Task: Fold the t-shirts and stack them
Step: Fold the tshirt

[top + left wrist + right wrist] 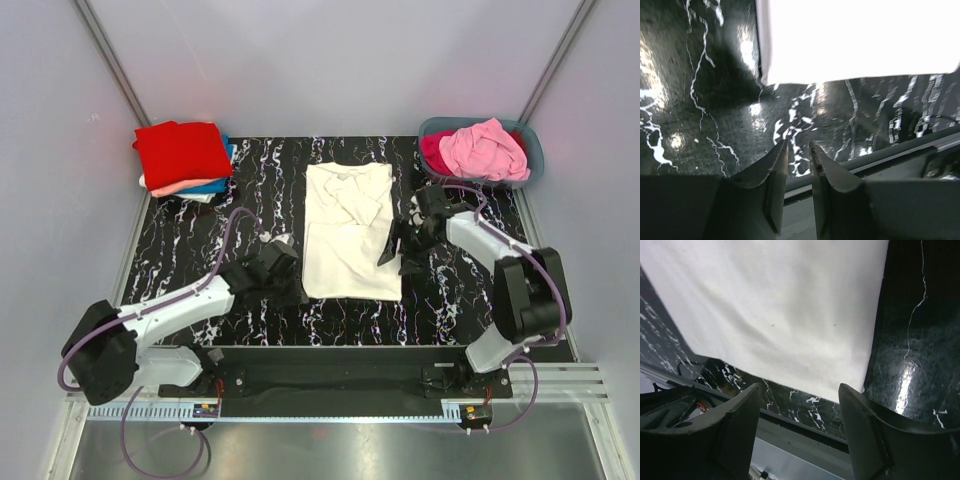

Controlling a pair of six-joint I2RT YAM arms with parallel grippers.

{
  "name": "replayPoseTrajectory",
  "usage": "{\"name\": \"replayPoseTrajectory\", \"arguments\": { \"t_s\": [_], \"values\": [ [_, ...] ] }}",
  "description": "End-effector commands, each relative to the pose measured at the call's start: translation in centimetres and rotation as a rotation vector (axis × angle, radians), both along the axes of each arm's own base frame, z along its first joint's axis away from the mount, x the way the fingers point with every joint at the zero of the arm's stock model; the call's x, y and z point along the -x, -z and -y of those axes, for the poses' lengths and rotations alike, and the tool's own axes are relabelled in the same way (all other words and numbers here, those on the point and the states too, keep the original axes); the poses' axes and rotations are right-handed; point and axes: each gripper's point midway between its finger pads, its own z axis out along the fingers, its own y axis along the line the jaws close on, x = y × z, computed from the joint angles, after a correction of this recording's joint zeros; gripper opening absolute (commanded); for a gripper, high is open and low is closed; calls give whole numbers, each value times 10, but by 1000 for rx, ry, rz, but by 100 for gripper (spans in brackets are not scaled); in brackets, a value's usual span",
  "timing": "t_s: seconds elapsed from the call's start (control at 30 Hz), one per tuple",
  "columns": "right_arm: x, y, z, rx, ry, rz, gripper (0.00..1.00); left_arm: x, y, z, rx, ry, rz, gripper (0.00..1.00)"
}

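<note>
A large cream t-shirt (348, 230) lies partly folded in the middle of the table, filling the top of the left wrist view (855, 40) and most of the right wrist view (780, 305). My left gripper (290, 280) (798, 143) hovers off the shirt's near-left corner, its jaws only narrowly apart with nothing between them. Beside the shirt's right edge, my right gripper (398, 255) (799, 387) stands wide open and empty. Folded t-shirts are stacked at the back left, red (182, 152) on top.
A grey-blue tub (532, 150) at the back right holds a pink shirt (485, 150) and a magenta one (435, 150). The table's front rail (805, 427) runs just below both grippers. White walls close in the sides and back.
</note>
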Motion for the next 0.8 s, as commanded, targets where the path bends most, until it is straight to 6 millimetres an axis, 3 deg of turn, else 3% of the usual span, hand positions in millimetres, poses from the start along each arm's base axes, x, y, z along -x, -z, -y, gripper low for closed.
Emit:
{"name": "replayPoseTrajectory", "arguments": {
  "t_s": [0.0,0.1,0.33,0.6,0.77],
  "values": [
    [10,-32,5,5,-2,77,71,-16,-14,8,54,-25,91,29],
    [23,-37,6,-19,16,89,74,-17,-5,18,111,-13,95,31],
    [60,3,18,5,69,21,75,-26,8,19,109,-50,120,44],
    [61,21,19,18,142,-7,75,-29,23,1,89,-100,132,61],
    [63,36,13,-21,167,-43,68,-38,33,-6,138,-133,119,61]
  ]
}}
